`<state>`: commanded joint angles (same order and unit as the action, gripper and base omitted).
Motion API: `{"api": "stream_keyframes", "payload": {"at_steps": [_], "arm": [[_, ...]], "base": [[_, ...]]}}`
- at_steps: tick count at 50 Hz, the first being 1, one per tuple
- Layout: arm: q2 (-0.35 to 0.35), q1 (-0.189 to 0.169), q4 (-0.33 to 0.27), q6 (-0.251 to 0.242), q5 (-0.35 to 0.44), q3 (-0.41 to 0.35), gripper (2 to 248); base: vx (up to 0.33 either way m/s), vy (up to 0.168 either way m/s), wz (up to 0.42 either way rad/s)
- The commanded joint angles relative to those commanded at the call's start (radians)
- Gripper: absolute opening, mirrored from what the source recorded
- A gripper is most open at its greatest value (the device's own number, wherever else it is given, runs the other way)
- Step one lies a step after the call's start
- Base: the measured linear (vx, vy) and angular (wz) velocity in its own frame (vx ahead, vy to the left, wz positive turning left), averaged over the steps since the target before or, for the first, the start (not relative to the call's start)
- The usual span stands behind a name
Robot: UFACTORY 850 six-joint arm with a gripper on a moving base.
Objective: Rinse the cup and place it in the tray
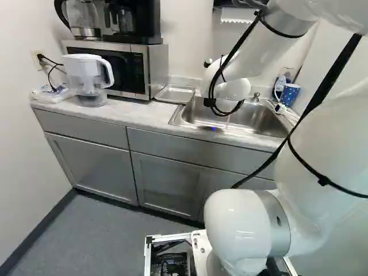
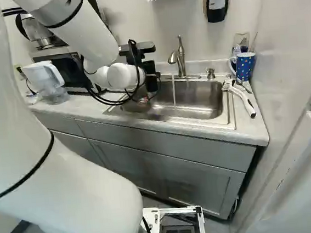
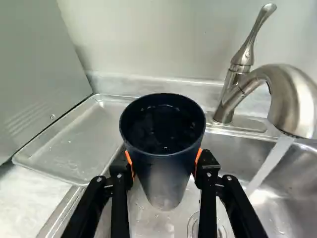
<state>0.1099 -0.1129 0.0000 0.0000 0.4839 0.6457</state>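
1. Left base view: the arm rises at the right and reaches over the sink. The tray, shallow and metal, lies on the counter between the microwave and the sink. A coffee maker stands on the microwave, with a kettle beside it. A pitcher with a white top and handle stands on the counter in front of the microwave, near the left wall.

2. Right base view: the gripper hangs at the near end of the sink from the microwave; its fingers are too small here to read. Water runs from the faucet into the sink. Past the sink's far end stands a blue mug with white dots, and a brush with a white handle lies near it.

3. Wrist view: the gripper pinches the cup, dark blue and mouth up, with orange pads against it from two sides. The cup is held over the sink, next to the tray. The stream falls beside it, apart from it. I cannot tell how full the cup is. The drain shows below, partly behind one finger.
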Motion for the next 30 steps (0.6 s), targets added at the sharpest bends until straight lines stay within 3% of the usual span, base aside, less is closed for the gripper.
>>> {"api": "stream_keyframes", "payload": {"at_steps": [30], "arm": [[-0.03,0.013,0.0,0.0,-0.001,0.095,125]], "base": [[0.0,0.0,0.0]]}}
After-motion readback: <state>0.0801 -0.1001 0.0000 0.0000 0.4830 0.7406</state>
